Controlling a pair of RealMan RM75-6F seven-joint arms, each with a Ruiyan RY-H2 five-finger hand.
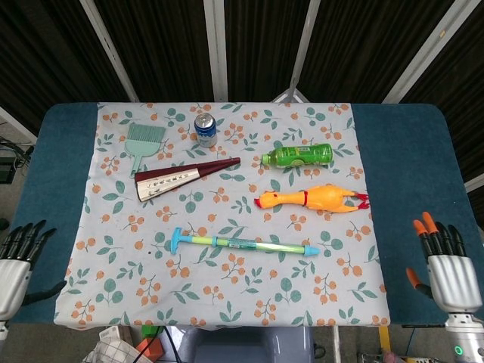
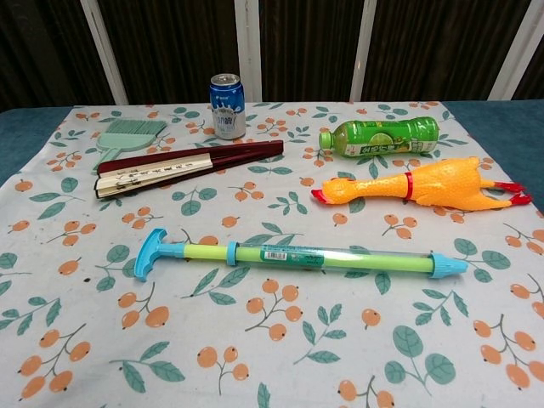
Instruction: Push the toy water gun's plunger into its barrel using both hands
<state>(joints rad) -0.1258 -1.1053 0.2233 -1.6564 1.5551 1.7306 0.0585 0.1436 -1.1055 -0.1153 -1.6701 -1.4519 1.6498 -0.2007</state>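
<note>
The toy water gun (image 1: 243, 243) (image 2: 297, 255) lies flat on the flowered cloth, its blue T-handle to the left and its blue nozzle to the right. Its plunger sits inside the green barrel, with only a short blue and yellow-green stem showing by the handle. My left hand (image 1: 15, 265) hangs at the far left edge of the head view, fingers spread, holding nothing. My right hand (image 1: 448, 266) is low at the far right, fingers spread and empty too. Both hands are far from the gun. Neither hand shows in the chest view.
Behind the gun lie a yellow rubber chicken (image 1: 311, 199) (image 2: 416, 184), a green bottle (image 1: 297, 156) (image 2: 380, 136) on its side, a folded fan (image 1: 184, 176) (image 2: 183, 165), a green brush (image 1: 143, 142) (image 2: 127, 133) and an upright blue can (image 1: 206, 129) (image 2: 227, 104).
</note>
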